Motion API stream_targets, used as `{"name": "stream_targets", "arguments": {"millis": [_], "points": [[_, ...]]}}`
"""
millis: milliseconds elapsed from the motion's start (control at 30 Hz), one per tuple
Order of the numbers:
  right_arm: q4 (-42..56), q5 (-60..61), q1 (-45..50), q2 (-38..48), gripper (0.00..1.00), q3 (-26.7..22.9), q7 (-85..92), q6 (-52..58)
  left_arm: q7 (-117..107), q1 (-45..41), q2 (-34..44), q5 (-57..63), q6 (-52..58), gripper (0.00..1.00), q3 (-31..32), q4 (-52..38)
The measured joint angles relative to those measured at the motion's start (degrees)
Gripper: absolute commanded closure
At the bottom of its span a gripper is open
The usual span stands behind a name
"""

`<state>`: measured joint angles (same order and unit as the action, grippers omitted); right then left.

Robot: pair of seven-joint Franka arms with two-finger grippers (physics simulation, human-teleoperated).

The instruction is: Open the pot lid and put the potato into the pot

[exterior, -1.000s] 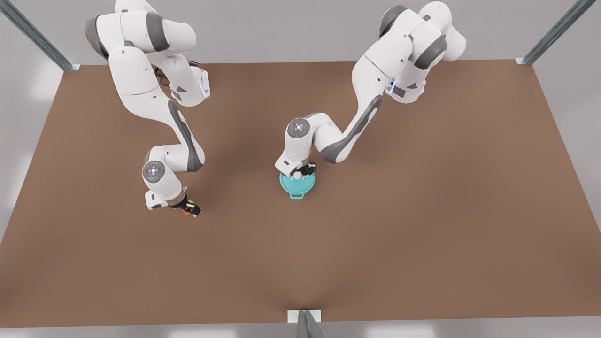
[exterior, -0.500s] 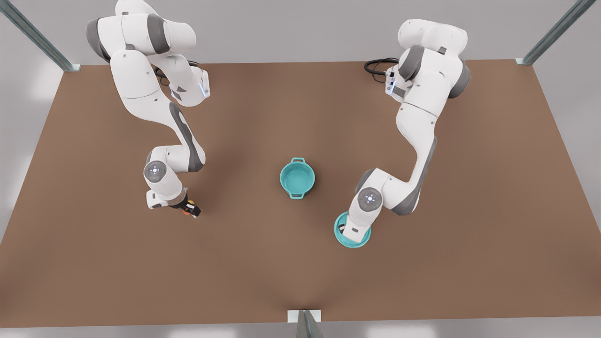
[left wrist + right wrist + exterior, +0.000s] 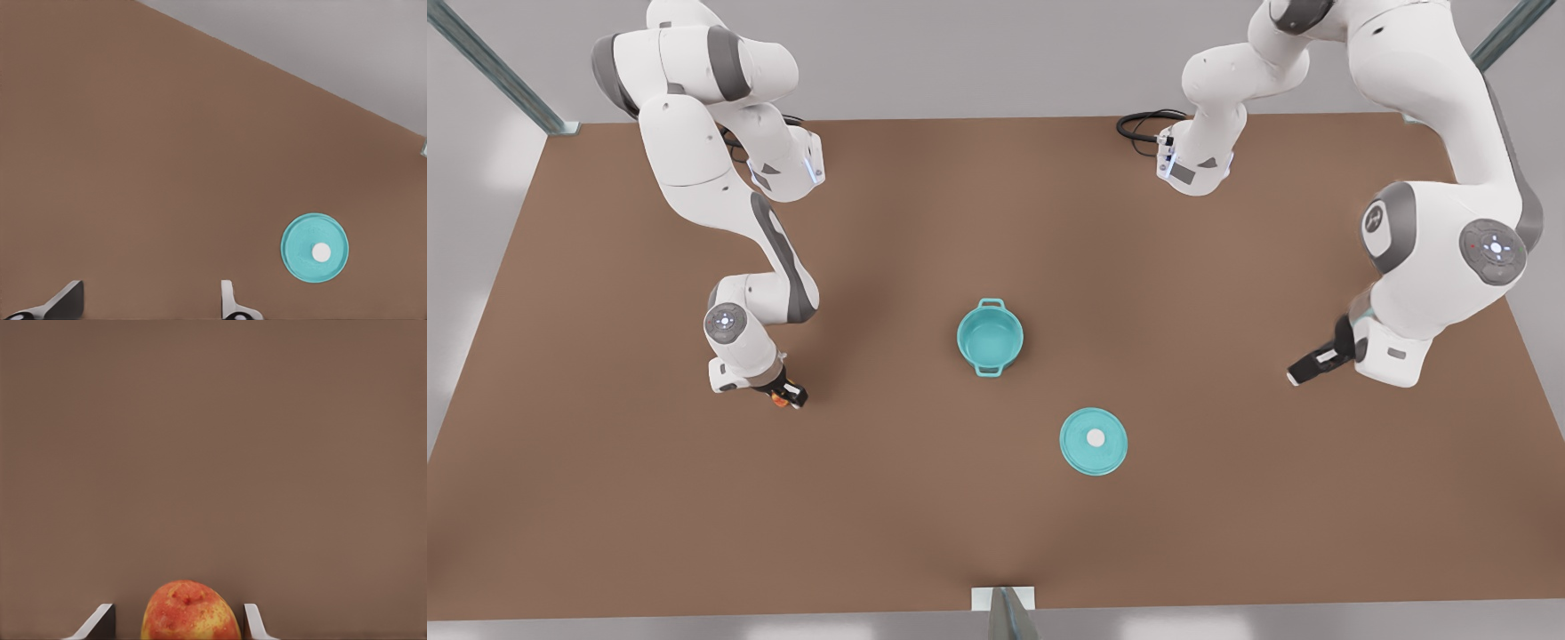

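A: Starting at the front view's left: the right gripper (image 3: 787, 394) sits low over the potato (image 3: 780, 399), well apart from the open teal pot (image 3: 990, 337) at mid-table (image 3: 1227, 498).

B: Its wrist view shows what the front hides: fingertips (image 3: 99, 621) flank the potato (image 3: 190, 611) with gaps on both sides, so the jaws stand apart. I'd close squarely across its middle before lifting (it's rounded, may roll).

A: The pot lid (image 3: 1094, 440) lies flat to the right of the pot, knob up. Far on the front view's right, the left gripper (image 3: 1303, 369) waits.

B: Its wrist view shows separated fingertips (image 3: 65, 301) holding nothing, and the lid (image 3: 314, 247).
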<state>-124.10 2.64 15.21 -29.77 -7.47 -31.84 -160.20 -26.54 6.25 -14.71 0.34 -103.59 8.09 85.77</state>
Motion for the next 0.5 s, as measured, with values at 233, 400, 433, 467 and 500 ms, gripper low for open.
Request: {"name": "stream_targets", "arguments": {"millis": [233,400,433,467,500], "points": [[-0.02,0.04,0.0,0.15,0.41,0.0,-0.22,0.1,9.49,-8.09,6.88,-4.08,-0.02,0.0,-11.29,9.37],[-0.21,0.02,-0.03,0.75,0.42,-0.04,-0.31,0.32,14.37,-8.58,6.1,-4.55,0.74,0.0,-11.34,8.46],[-0.25,0.02,-0.05,0.84,0.42,-0.05,-0.32,0.37,15.2,-8.61,6.03,-4.58,0.89,0.0,-11.34,8.38],[-0.29,0.02,-0.07,1.0,0.42,-0.07,-0.33,0.42,15.99,-8.61,5.99,-4.61,1.02,0.0,-11.33,8.34],[-0.33,0.02,-0.08,1.16,0.42,-0.08,-0.35,0.48,16.72,-8.59,5.97,-4.63,1.12,0.0,-11.34,8.32]]}}
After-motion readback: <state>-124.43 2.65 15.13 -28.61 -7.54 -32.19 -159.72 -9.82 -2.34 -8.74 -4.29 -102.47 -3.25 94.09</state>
